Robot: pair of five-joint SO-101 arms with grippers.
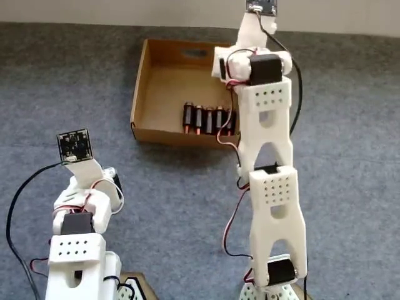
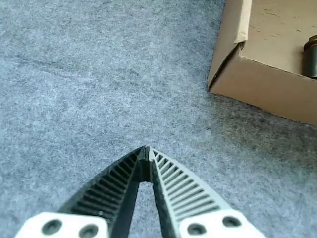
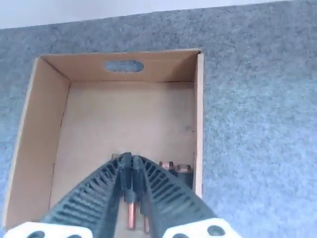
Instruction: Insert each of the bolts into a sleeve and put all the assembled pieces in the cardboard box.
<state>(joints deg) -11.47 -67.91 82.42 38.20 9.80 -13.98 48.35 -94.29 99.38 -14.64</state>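
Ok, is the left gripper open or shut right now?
Shut. The left gripper has its two fingers meeting at the tips above the grey carpet, with nothing held between them.

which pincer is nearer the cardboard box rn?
Right. The right pincer hangs over the cardboard box, above the row of pieces; the left pincer sits over the carpet, outside the box's corner.
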